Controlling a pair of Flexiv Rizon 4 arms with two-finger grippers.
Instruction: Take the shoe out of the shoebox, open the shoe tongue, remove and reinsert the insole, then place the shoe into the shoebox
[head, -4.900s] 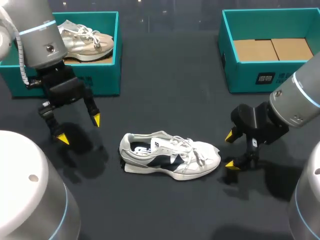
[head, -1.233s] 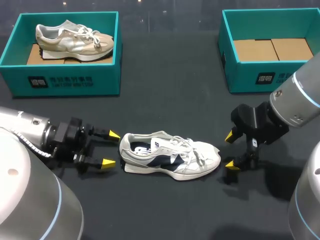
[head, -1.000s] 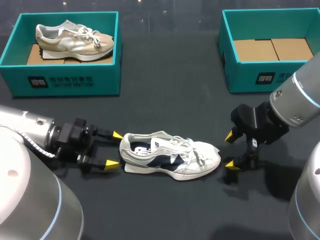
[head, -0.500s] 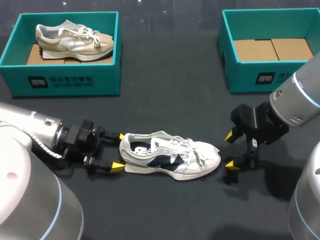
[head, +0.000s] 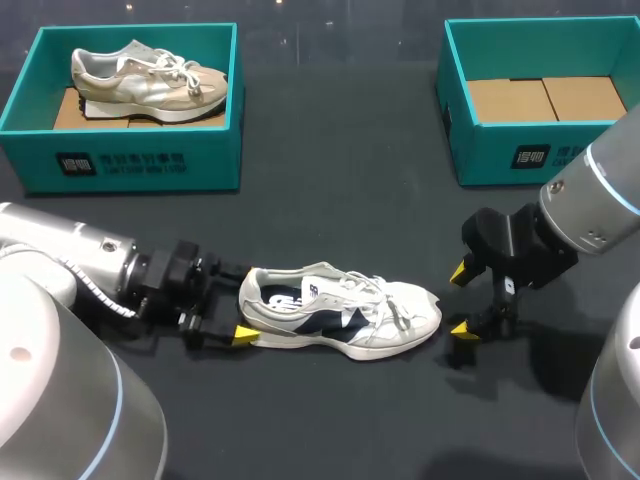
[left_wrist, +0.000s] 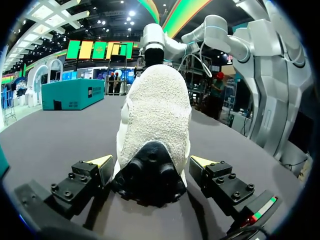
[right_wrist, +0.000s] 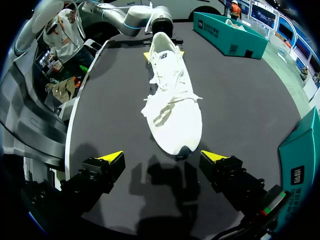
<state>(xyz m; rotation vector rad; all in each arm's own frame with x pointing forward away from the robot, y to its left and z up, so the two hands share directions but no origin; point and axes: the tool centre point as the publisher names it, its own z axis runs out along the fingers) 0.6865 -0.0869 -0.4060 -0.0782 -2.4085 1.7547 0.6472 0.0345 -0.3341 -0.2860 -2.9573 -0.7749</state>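
Left pincer (left_wrist: 151, 161) lies low on the table (head: 330, 190), fingers spread wide either side of the heel of the white shoe (head: 340, 310). In the left wrist view there is a gap on at least one side, so it is open and holding nothing. Right pincer (head: 460, 300) hovers just past the toe, also spread wide and empty. In the right wrist view the toe sits just ahead of the gap between its fingers, not touching.

Task thing: the white shoe with dark side panels sits upright on its sole in the middle of the table, outside both boxes, heel toward the left arm and toe toward the right. Laces look tied or loosely bunched. Can't tell whether the insole is seated.

Step, as a judgement: take-out looks done, and the job is now at bracing the shoe for opening the tongue. Next move likely calls for the left pincer to close on the heel and pin the shoe. The right one would then need to rise over the laces and pull the tongue up and forward without dragging the shoe.

Counts:
- Shoes: 2, the white one on the table and a beige shoe (head: 150, 80) inside the left shoebox (head: 140, 165).
- Shoeboxes: 2, both teal; the right shoebox (head: 500, 150) shows only a cardboard liner.
- Pincers: 2.
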